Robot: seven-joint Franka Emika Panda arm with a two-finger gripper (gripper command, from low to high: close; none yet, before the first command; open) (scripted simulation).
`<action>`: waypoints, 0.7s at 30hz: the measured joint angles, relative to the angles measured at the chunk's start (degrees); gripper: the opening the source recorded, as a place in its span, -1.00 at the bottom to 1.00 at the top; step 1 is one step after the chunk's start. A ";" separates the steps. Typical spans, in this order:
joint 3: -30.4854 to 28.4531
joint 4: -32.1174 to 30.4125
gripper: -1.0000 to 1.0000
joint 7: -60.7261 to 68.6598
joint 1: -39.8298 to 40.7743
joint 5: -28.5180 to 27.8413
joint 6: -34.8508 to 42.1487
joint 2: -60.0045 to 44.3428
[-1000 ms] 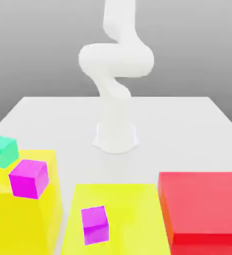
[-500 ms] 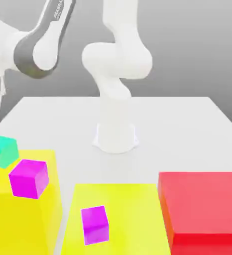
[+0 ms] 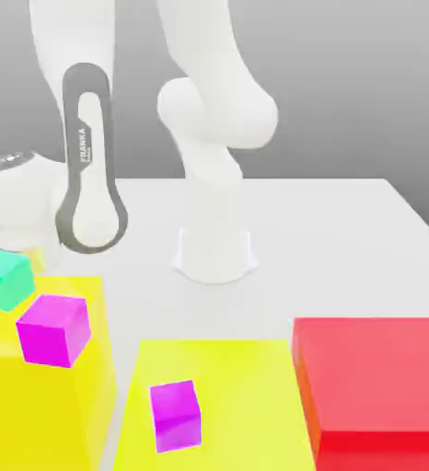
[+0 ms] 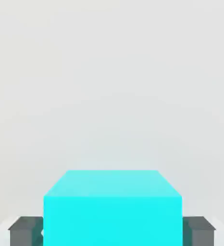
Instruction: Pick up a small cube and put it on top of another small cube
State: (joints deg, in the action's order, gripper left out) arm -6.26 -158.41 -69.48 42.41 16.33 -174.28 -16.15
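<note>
Cyan cube (image 4: pixel 113 206) sits squarely between the two dark fingers (image 4: pixel 25 230) in the hand view, one grey pad against each side face, so the jaws are drawn in narrow and clamped on it. No gap shows on either side; the grip reads as centred, cube faces square to the pads, no tilt. White table (image 4: pixel 109 86) lies beyond it, bare. In the exterior view the arm (image 3: pixel 85 166) has its forearm hanging at about 9 o'clock from the base (image 3: pixel 214 258), wrist low at the table's far-left corner, just behind the green cube (image 3: pixel 5 279). That green cube rests on the tall yellow block (image 3: pixel 43 405), near its 11 o'clock corner; a magenta cube (image 3: pixel 52 329) sits on the same block toward 5 o'clock from the green one. A second magenta cube (image 3: pixel 176 416) lies on the flat yellow slab (image 3: pixel 246 386), and a red block (image 3: pixel 375 382) stands at that slab's 3 o'clock. Judgement: pick looks made, lift and carry are next. If green is the target, it lies close by toward the camera and up on the block, so the cube must rise before it crosses. Risk: clipping the block's edge or nudging the green cube on approach.
</note>
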 joint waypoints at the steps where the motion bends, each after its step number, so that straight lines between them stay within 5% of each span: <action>1: 0.00 0.00 -1.00 -0.05 0.01 -0.04 -0.02 0.00; 4: -0.75 -0.26 -1.00 -0.78 -0.51 -1.00 0.82 1.08; 11: -7.51 -2.11 -1.00 -8.29 -3.32 -15.08 11.29 13.33; 17: -6.65 7.26 -1.00 1.61 -1.75 -23.99 25.37 16.05; 21: -4.00 14.26 -1.00 -0.27 -4.62 -24.66 35.36 18.98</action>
State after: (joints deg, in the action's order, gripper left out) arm -10.27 -144.16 -69.75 37.78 -8.32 -138.92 2.83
